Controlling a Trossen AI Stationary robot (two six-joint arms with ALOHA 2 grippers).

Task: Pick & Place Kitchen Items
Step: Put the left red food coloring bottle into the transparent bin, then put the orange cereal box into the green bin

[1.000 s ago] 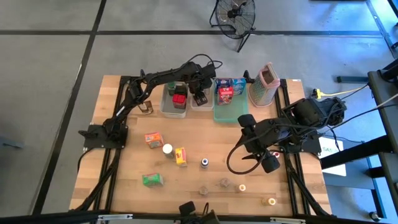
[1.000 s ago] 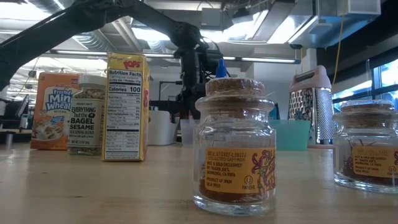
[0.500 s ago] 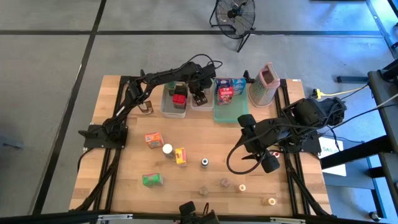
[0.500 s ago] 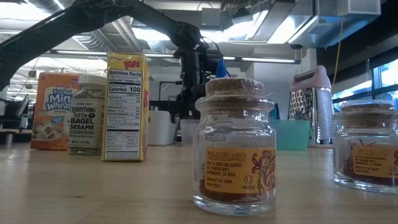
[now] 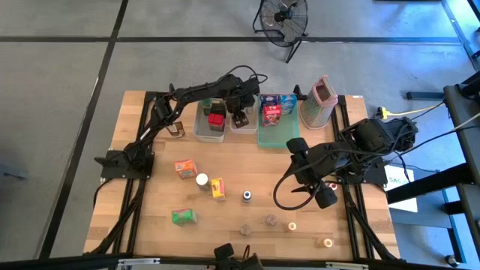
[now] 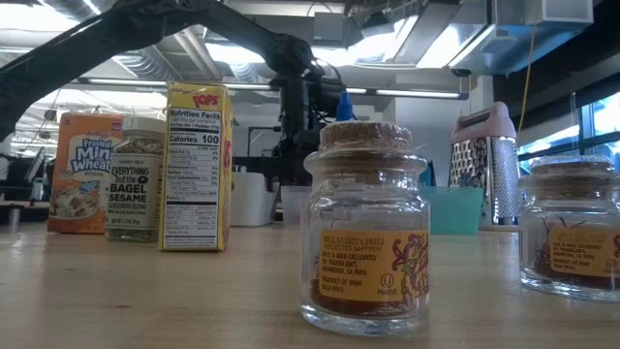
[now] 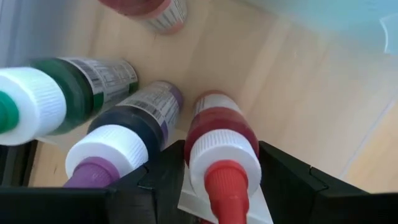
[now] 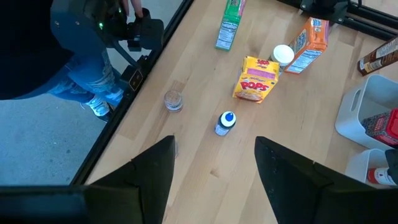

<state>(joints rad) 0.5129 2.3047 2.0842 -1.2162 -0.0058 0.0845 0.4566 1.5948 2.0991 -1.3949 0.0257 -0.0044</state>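
Note:
My left gripper [image 5: 241,117] points down into a clear tub [image 5: 242,127] at the table's far side. Its open fingers stand on either side of an upright red-capped bottle [image 7: 221,146]. A purple-capped bottle [image 7: 127,134] and a green-capped bottle [image 7: 59,93] stand beside it in the tub. My right gripper [image 5: 297,150] hangs open, high over the table's right half, with nothing between its fingers. Below it, out on the boards, stand a yellow box [image 8: 256,79] and a blue-capped bottle [image 8: 225,122]. My left gripper has one finger [image 7: 163,177] on each side of the red-capped bottle's white collar [image 7: 219,152], coming from above. The bottle stands upright on the tub's floor. Whether the fingers touch the collar, I cannot tell.
Another tub [image 5: 210,124] holds a red box. A green tray [image 5: 276,135] carries blue boxes, with the grater [image 5: 319,101] to its right. An orange box [image 5: 184,168], a white-capped jar [image 5: 202,180], a green box [image 5: 183,217] and several small jars [image 5: 271,220] dot the near half. A person stands at the near edge [image 8: 74,68].

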